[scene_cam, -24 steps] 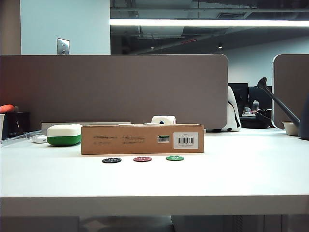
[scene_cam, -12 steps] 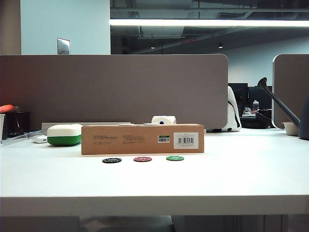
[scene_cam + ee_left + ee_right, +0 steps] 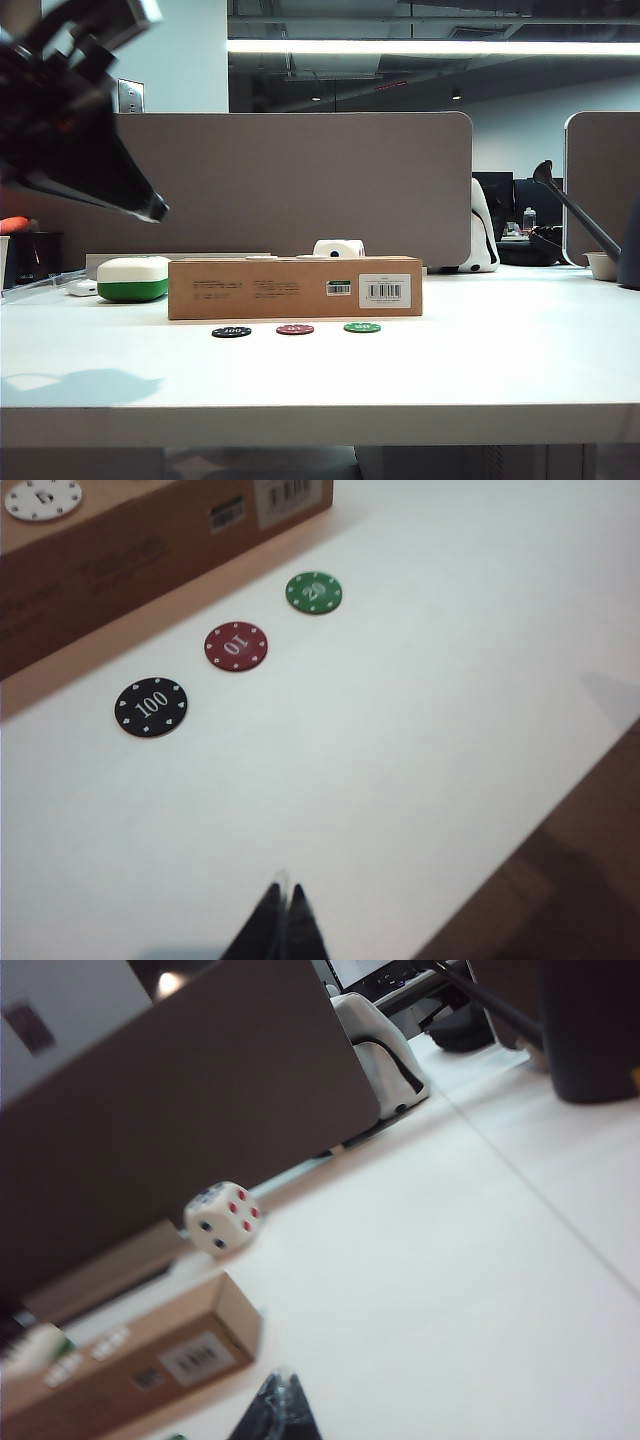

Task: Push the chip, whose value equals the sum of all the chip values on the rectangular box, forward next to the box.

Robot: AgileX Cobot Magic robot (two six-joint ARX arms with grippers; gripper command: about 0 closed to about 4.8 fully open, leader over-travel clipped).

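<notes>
White table [image 3: 480, 370] is backed by a brown partition [image 3: 300, 180]. Near its middle the box [image 3: 295, 288] is laid lengthwise. Just beside the box's front face, toward the table's front edge, the chip [image 3: 295, 329] is flanked by a black chip [image 3: 231, 332] and a green chip [image 3: 362, 327]. The left gripper [image 3: 283, 920] is raised over the front-left corner, jaws pressed together, empty. The right gripper [image 3: 275, 1410] is seen with jaws closed on nothing.

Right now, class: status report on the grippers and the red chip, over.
Left gripper shut, raised above the table's left. Right gripper shut, hovering away from the box. Red chip untouched, path clear.
</notes>
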